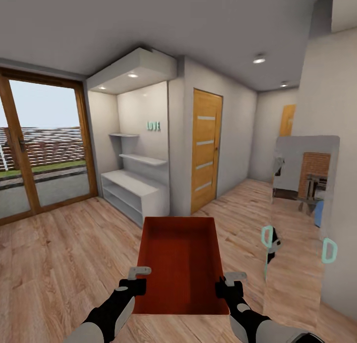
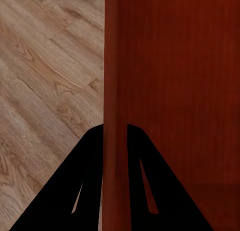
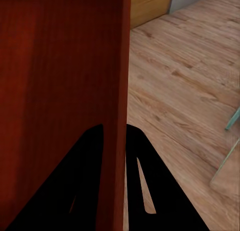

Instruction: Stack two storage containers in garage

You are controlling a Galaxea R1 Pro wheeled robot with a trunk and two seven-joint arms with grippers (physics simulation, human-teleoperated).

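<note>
Between the two arms, low in the head view, an orange-red storage container [image 1: 181, 263] is hanging above the light wood-plank floor [image 1: 59, 254] of the living room. The left gripper [image 1: 139, 279] is pinching the bin's left wall, its two dark fingers [image 2: 85, 181] sitting on either side of the thin panel in the left wrist view. The right gripper [image 1: 229, 282] is clamping the opposite wall the same way, one finger [image 3: 150, 181] outside and one inside. Ahead, a white shelf unit [image 1: 136, 189] is standing in a lit alcove beside a wooden door [image 1: 206, 149]. At the right, a tall mirror-fronted cabinet with teal handles is reflecting the room.
</note>
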